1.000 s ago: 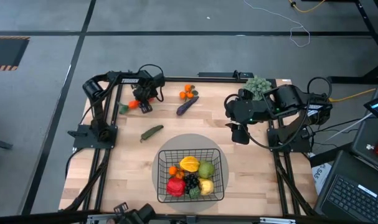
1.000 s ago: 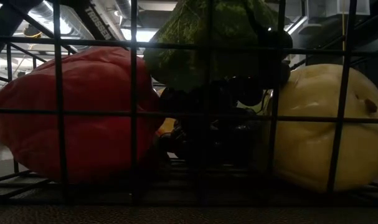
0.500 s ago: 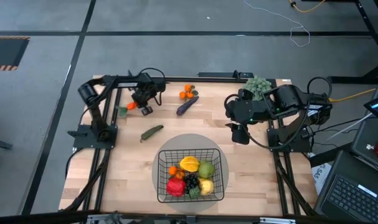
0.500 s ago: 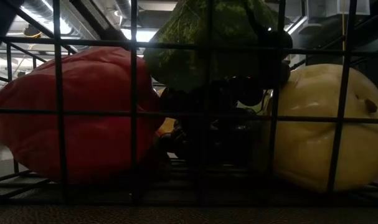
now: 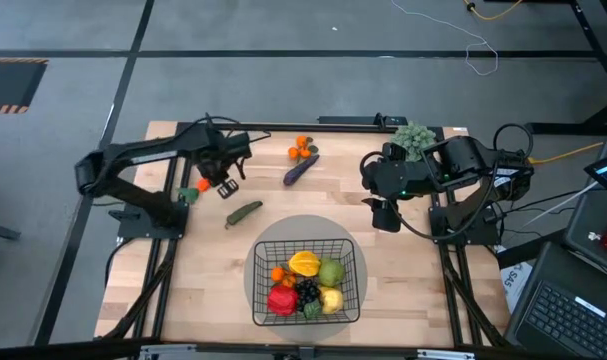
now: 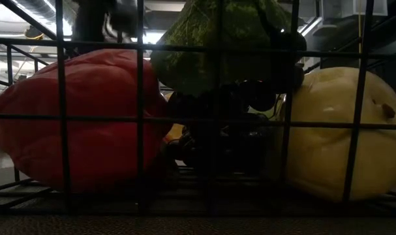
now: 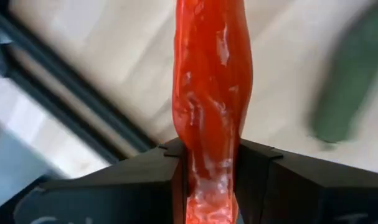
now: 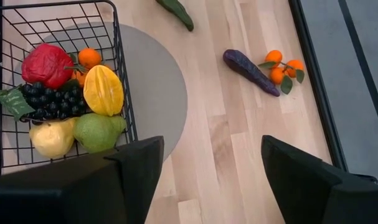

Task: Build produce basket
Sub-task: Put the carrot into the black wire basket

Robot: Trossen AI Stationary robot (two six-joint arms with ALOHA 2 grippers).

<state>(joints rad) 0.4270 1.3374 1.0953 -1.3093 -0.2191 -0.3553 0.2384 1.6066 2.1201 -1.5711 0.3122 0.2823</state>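
High view: left gripper (image 5: 205, 186) clamps the carrot (image 5: 196, 187) near the table's (image 5: 403, 280) left edge; basket (image 5: 305, 311) of produce sits front centre on a mat (image 5: 301, 224). Left wrist view: carrot (image 7: 208, 93) pinched between the fingers (image 7: 263, 180). Right wrist view: right gripper (image 8: 207, 177) spread wide, holding nothing, above the table.

- My work surface: a light wooden table (image 5: 383, 270).
- Resting directly on it: grey round mat (image 5: 271, 235), green pod (image 5: 243, 212), purple eggplant (image 5: 301, 169), small oranges (image 5: 302, 148).
- The mat carries the basket (image 5: 258, 268).
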